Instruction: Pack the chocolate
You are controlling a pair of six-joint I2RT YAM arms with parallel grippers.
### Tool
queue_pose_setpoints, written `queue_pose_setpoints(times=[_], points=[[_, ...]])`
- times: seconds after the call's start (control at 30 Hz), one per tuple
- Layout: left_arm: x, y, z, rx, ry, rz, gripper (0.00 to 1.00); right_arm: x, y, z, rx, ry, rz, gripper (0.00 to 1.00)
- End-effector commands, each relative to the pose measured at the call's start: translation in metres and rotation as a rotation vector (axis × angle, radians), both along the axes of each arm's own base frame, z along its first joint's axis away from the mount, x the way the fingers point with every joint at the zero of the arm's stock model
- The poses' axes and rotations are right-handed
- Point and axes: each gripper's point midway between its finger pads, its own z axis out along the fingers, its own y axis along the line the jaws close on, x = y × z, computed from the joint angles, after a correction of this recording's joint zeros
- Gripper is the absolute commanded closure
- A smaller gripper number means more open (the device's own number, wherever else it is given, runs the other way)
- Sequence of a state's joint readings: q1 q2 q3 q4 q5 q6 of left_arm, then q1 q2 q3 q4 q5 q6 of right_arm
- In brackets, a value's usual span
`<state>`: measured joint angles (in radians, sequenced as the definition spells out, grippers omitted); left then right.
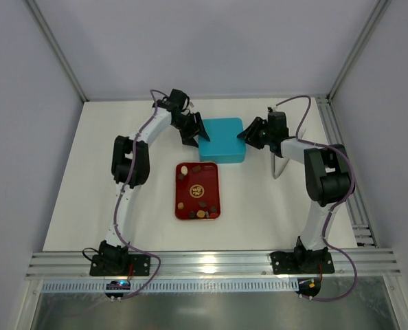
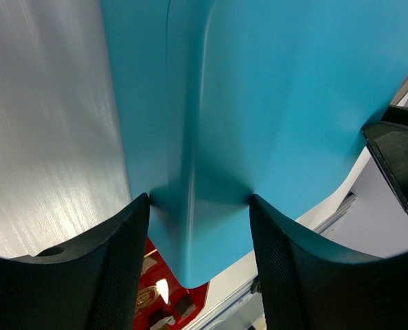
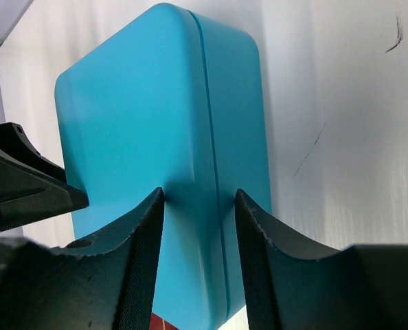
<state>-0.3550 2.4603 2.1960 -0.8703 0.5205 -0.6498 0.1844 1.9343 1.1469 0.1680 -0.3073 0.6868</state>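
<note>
Nothing looks packed yet: the chocolate (image 1: 202,214) lies loose on the red tray (image 1: 178,199), mid-way across the bench (image 1: 87,206), just near of the closed teal box (image 1: 221,137). The left claw (image 2: 198,199) pinches the box's left end. The right claw (image 3: 199,196) straddles its right end, and I cannot tell whether it grips.

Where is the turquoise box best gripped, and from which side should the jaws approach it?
Take the turquoise box at its left or right end. Come in level from that side, with the jaws across its thickness near the lid seam. It lies flat, and its broad, smooth top with rounded edges probably offers nothing to pinch from above.
</note>
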Motion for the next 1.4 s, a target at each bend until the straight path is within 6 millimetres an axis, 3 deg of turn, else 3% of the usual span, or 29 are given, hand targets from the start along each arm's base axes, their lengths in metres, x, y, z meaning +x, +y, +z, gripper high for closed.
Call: queue_pose_setpoints(times=[0.0, 0.47, 0.57, 0.7, 0.8, 1.23, 1.37], points=[[-0.022, 0.018, -0.053, 0.157, 0.092, -0.001, 0.43, -0.050, 0.003, -0.053, -0.035, 0.200, 0.031, 0.66], [-0.028, 0.023, -0.060, 0.186, 0.099, -0.010, 0.51, -0.069, 0.005, -0.051, -0.027, 0.187, 0.027, 0.82], [-0.029, 0.024, -0.060, 0.189, 0.104, -0.013, 0.52, -0.072, 0.006, -0.042, -0.026, 0.171, 0.029, 0.77], [-0.030, 0.026, -0.058, 0.193, 0.098, -0.016, 0.52, -0.078, 0.006, -0.030, -0.036, 0.163, 0.041, 0.58], [-0.030, 0.026, -0.056, 0.191, 0.096, -0.015, 0.52, -0.087, 0.008, -0.024, -0.035, 0.161, 0.054, 0.56], [-0.034, 0.027, -0.062, 0.192, 0.113, -0.012, 0.53, -0.117, 0.008, -0.053, -0.053, 0.244, 0.048, 0.55], [-0.037, 0.029, -0.066, 0.199, 0.123, -0.013, 0.55, -0.124, 0.011, -0.064, -0.058, 0.261, 0.053, 0.65]])
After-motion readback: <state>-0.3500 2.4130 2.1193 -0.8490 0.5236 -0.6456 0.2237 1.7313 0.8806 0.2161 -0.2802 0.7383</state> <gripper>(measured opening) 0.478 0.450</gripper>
